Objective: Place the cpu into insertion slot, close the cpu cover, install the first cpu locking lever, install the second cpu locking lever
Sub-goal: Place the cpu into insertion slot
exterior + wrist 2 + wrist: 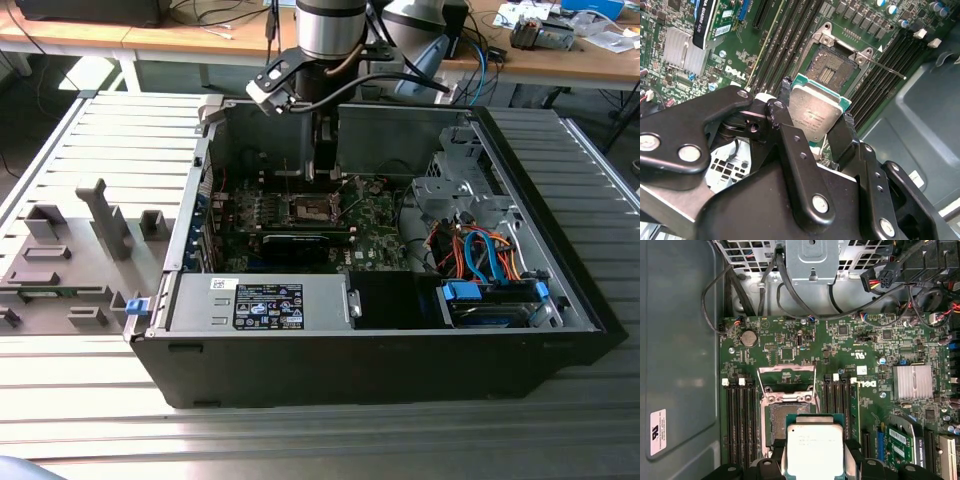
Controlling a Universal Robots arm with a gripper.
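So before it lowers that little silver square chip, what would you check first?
1. Grip: the black gripper clamps the silver-topped square cpu on two opposite edges: ok.
2. Dark square insertion slot empty: ok.
3. Thin silvery frame-shaped cpu cover swung up off the slot: ok.
4. Thin metal locking lever sticks out sideways, clear of the slot: ok.
5. Chip seated: not ok, it is held off the green circuit board.
6. Chip's corners match the slot's: cannot tell.

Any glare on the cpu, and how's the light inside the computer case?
First wrist view: the cpu lid glares pale, washing its print faint. Second wrist view: duller grey, little glare. Exterior view: the computer case interior lies in shade.
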